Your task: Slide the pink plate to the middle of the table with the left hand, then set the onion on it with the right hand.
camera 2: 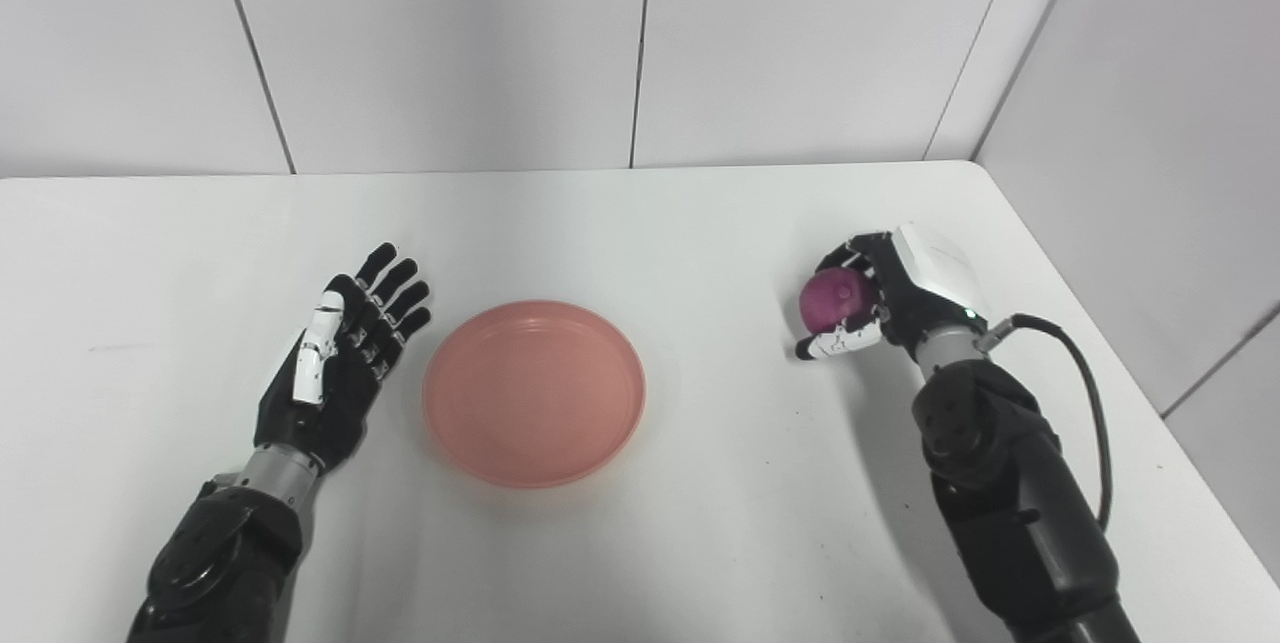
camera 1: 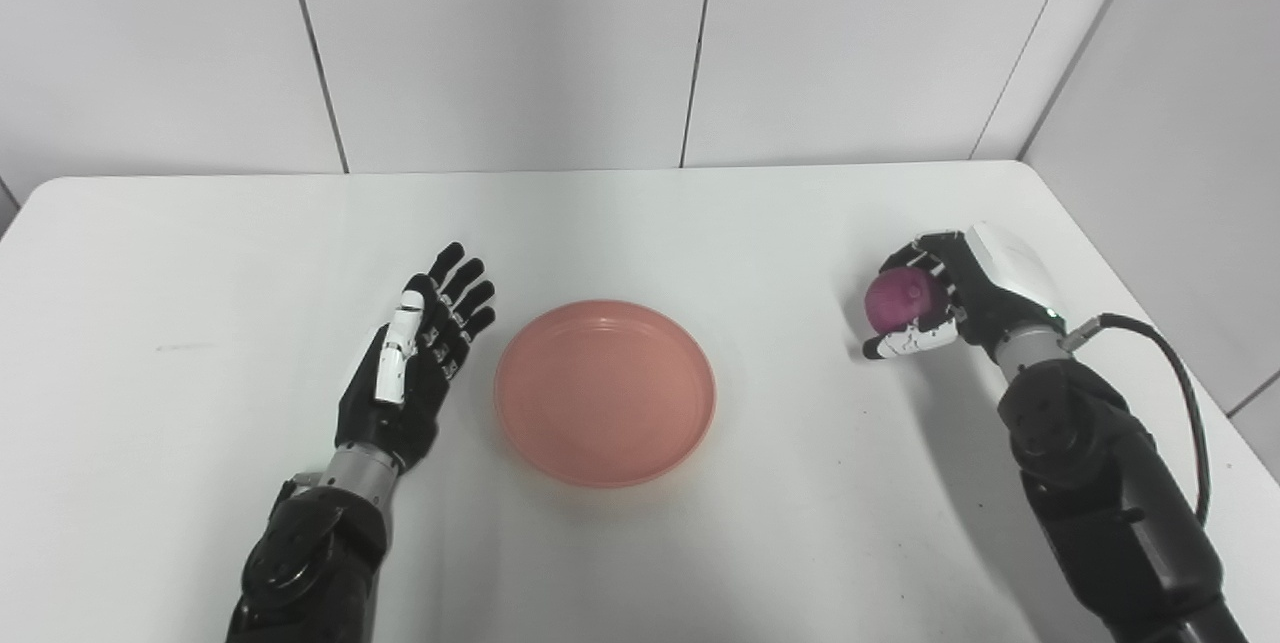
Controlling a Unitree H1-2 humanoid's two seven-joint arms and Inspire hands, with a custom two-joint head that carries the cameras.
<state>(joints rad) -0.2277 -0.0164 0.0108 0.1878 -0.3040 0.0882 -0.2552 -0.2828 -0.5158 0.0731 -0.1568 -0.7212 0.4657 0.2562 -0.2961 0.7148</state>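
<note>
The pink plate lies flat near the middle of the white table, with nothing on it. Just to its left my left hand is open, fingers straight and spread, a small gap away from the plate's rim. Far to the right, my right hand is shut on the purple onion, fingers and thumb wrapped around it close above the table top. The onion's left face shows between the fingers.
The table's right edge runs close behind my right hand, with a grey wall beyond. A black cable loops off the right wrist. White wall panels stand behind the table's far edge.
</note>
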